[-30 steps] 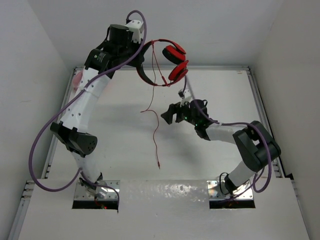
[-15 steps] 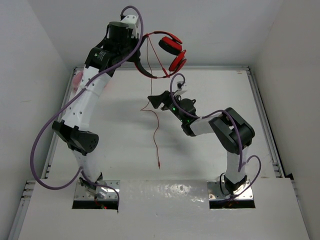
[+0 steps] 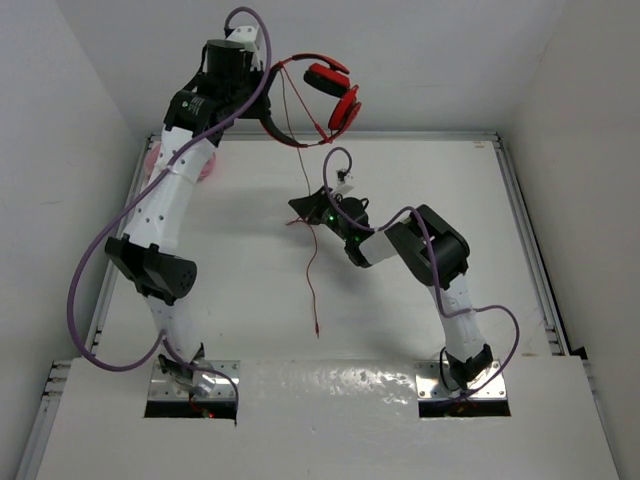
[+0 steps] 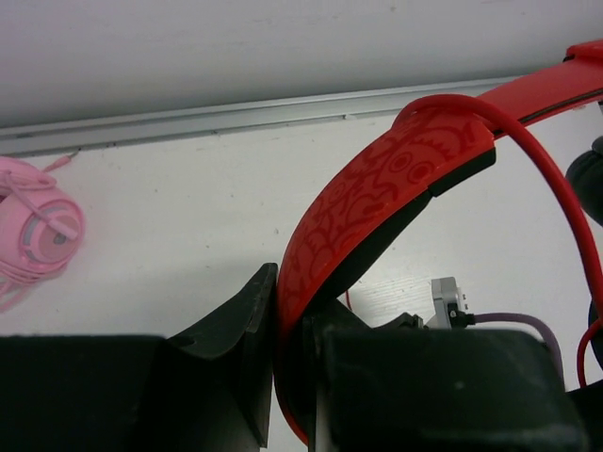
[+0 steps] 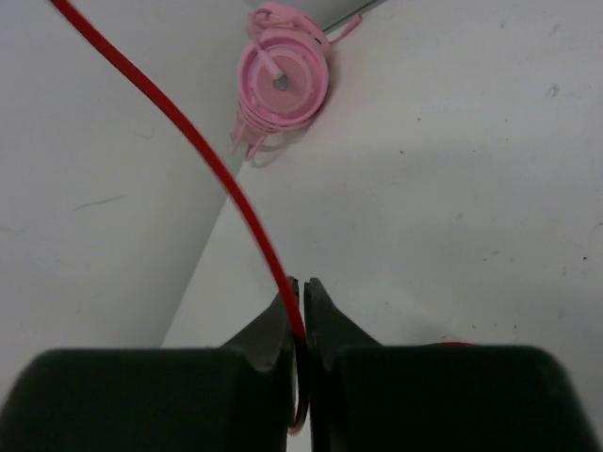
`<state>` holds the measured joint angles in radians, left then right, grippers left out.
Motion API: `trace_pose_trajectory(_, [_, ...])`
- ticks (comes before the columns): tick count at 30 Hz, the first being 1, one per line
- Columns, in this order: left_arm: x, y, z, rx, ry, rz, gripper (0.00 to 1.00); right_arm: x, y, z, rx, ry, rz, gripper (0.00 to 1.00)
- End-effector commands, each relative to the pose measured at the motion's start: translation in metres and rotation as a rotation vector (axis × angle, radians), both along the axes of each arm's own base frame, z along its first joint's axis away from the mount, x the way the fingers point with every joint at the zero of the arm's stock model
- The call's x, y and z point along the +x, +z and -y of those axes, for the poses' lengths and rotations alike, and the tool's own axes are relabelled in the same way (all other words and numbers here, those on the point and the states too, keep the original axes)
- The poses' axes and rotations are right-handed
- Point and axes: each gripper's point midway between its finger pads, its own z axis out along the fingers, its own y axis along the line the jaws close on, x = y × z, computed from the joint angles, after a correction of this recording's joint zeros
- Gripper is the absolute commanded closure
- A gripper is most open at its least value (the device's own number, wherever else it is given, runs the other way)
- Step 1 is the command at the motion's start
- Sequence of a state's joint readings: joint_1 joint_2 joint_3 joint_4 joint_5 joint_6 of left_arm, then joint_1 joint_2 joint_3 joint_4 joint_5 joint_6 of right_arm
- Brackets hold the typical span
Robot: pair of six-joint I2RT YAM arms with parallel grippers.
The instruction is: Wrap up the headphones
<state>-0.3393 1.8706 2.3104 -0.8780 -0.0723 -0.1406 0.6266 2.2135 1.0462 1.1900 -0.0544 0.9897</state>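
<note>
While left hand [image 4: 281, 315] holds headphones [image 3: 343, 106], right hand [image 5: 300, 299] pinches cord [image 5: 191, 143].

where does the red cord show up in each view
top external: the cord hangs down the middle of the picture, below the raised headphones.
left wrist: it arcs over the headband at upper right.
right wrist: it runs diagonally from top left into the right gripper at bottom centre.
shared landmark: the pink headphones.
</note>
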Motion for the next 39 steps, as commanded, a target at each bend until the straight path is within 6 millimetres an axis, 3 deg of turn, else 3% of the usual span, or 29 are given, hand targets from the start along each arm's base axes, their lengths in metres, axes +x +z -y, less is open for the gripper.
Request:
trace_pose_trajectory(1, [0.004,0.055,0.000,-0.123,0.010,0.144,1.00,0.003,0.040,-0.014,0.140,0.032,0.037,1.00])
trace_pose_trajectory(2, [0.004,0.055,0.000,-0.122,0.008,0.144,1.00,0.003,0.050,-0.012,0.150,0.022,0.060,1.00])
trace_pose_trajectory(5, [0.005,0.054,-0.008,-0.116,0.023,0.142,1.00,0.001,0.044,0.013,0.110,-0.069,0.066,1.00])
trace_pose_trajectory(6, [0.008,0.051,-0.015,-0.113,0.039,0.137,1.00,0.000,0.055,0.021,0.105,-0.090,0.088,1.00])
trace_pose_trajectory(7, [0.009,0.051,-0.020,-0.111,0.049,0.136,1.00,-0.002,0.054,0.026,0.083,-0.096,0.091,1.00])
trace_pose_trajectory(8, [0.011,0.050,-0.026,-0.108,0.066,0.136,1.00,-0.007,0.045,0.035,0.022,-0.100,0.095,1.00])
trace_pose_trajectory(10, [0.019,0.045,-0.045,-0.106,0.116,0.136,1.00,-0.016,0.050,0.044,-0.059,-0.084,0.102,1.00])
trace_pose_trajectory(11, [0.022,0.045,-0.052,-0.114,0.135,0.135,1.00,-0.027,0.039,0.050,-0.142,-0.063,0.111,1.00])
trace_pose_trajectory(12, [0.027,0.045,-0.066,-0.116,0.160,0.141,1.00,-0.037,0.052,0.054,-0.176,-0.041,0.133,1.00])
trace_pose_trajectory(15, [0.035,0.039,-0.080,-0.049,0.199,0.158,1.00,-0.068,0.049,0.055,-0.311,0.096,0.160,1.00])
trace_pose_trajectory(17, [0.041,0.034,-0.086,-0.023,0.219,0.164,1.00,-0.082,0.082,0.046,-0.344,0.185,0.247,1.00])
trace_pose_trajectory(18, [0.043,0.028,-0.085,-0.018,0.219,0.152,1.00,-0.089,0.075,0.045,-0.393,0.228,0.217,1.00])
trace_pose_trajectory(20, [0.048,0.019,-0.083,-0.014,0.210,0.139,1.00,-0.100,0.093,0.037,-0.448,0.309,0.252,1.00])
trace_pose_trajectory(27, [0.059,-0.031,-0.084,0.046,0.218,0.048,1.00,-0.118,0.133,0.024,-0.535,0.480,0.262,1.00])
trace_pose_trajectory(28, [0.060,-0.037,-0.083,0.058,0.209,0.039,1.00,-0.117,0.150,0.019,-0.524,0.492,0.295,1.00])
trace_pose_trajectory(30, [0.058,-0.054,-0.069,0.125,0.173,0.016,1.00,-0.117,0.154,0.018,-0.545,0.509,0.266,1.00])
trace_pose_trajectory(31, [0.057,-0.058,-0.067,0.250,0.134,0.031,1.00,-0.112,0.177,0.016,-0.543,0.491,0.295,1.00])
trace_pose_trajectory(32, [0.049,-0.081,-0.059,0.388,0.155,0.004,1.00,-0.112,0.175,0.020,-0.575,0.492,0.254,1.00])
trace_pose_trajectory(33, [0.050,-0.077,-0.058,0.444,0.173,0.052,1.00,-0.102,0.179,0.026,-0.611,0.441,0.245,1.00])
trace_pose_trajectory(34, [0.047,-0.081,-0.058,0.529,0.148,0.064,1.00,-0.092,0.199,0.031,-0.638,0.403,0.280,1.00])
trace_pose_trajectory(35, [0.045,-0.098,-0.055,0.560,0.132,0.054,1.00,-0.092,0.193,0.040,-0.685,0.399,0.237,1.00])
trace_pose_trajectory(36, [0.042,-0.099,-0.056,0.582,0.116,0.056,1.00,-0.079,0.187,0.052,-0.744,0.355,0.219,1.00])
trace_pose_trajectory(37, [0.041,-0.102,-0.056,0.593,0.105,0.053,1.00,-0.072,0.196,0.060,-0.765,0.324,0.217,1.00])
trace_pose_trajectory(39, [0.040,-0.107,-0.054,0.618,0.078,0.044,1.00,-0.063,0.180,0.079,-0.825,0.304,0.129,1.00])
